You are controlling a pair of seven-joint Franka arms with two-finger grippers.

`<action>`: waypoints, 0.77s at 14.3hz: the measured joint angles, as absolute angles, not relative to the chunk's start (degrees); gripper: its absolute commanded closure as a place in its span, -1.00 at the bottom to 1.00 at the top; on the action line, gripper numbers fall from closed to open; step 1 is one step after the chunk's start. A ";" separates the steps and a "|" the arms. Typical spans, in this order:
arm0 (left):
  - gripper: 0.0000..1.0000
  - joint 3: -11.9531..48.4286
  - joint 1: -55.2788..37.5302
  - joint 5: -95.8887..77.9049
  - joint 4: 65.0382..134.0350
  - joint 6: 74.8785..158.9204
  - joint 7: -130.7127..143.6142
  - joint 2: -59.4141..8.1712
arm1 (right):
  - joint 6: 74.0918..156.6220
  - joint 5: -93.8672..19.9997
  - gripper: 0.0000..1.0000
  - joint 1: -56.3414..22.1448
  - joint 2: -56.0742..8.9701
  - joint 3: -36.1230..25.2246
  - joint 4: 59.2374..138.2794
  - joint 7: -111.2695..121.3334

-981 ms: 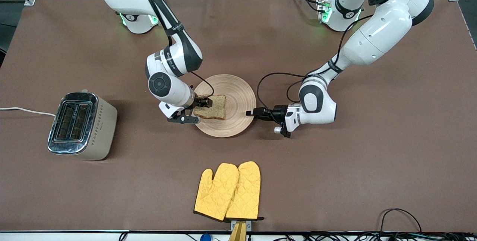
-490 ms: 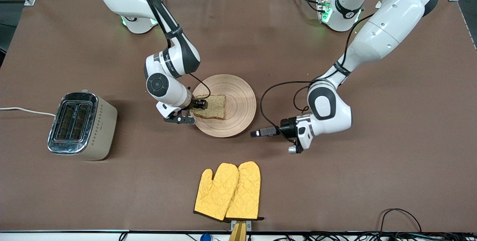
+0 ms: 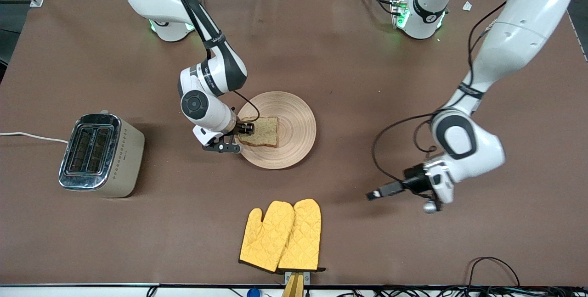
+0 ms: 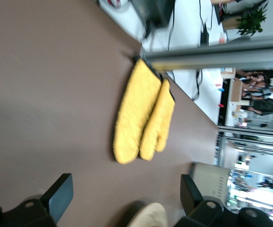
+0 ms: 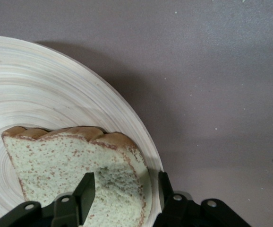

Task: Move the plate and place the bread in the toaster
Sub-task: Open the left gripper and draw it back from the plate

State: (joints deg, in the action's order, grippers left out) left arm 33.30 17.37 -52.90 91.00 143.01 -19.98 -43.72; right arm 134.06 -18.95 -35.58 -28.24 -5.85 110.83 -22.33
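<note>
Front view: the right gripper straddles the edge of the bread, which lies on the plate mid-worktop. Its jaws bracket the slice without a visibly firm clamp; this is judged to be the grasp step. The next move calls for a secure pinch, a lift, and a carry to the toaster at the right arm's end of the worktop. The left gripper hovers released over bare worktop, empty. A pair of yellow oven mitts lies nearer the camera, clear of the route.
</note>
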 measured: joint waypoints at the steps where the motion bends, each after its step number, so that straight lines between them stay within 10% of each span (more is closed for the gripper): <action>1: -1.00 33.29 20.52 -48.41 90.83 139.72 -18.41 -42.43 | 134.08 -18.95 -0.02 -35.58 -28.24 -5.85 110.83 -22.33; 11: -1.00 33.95 33.88 -11.41 79.21 105.22 1.63 -28.38 | 134.17 -18.66 0.20 -35.63 -28.22 -5.88 110.88 -22.23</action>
State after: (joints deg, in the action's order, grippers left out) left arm 33.95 33.88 -11.41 79.21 105.22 1.63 -28.38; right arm 134.17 -18.66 -35.63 -28.22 -5.88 110.88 -22.23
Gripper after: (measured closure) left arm 0.000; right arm 0.599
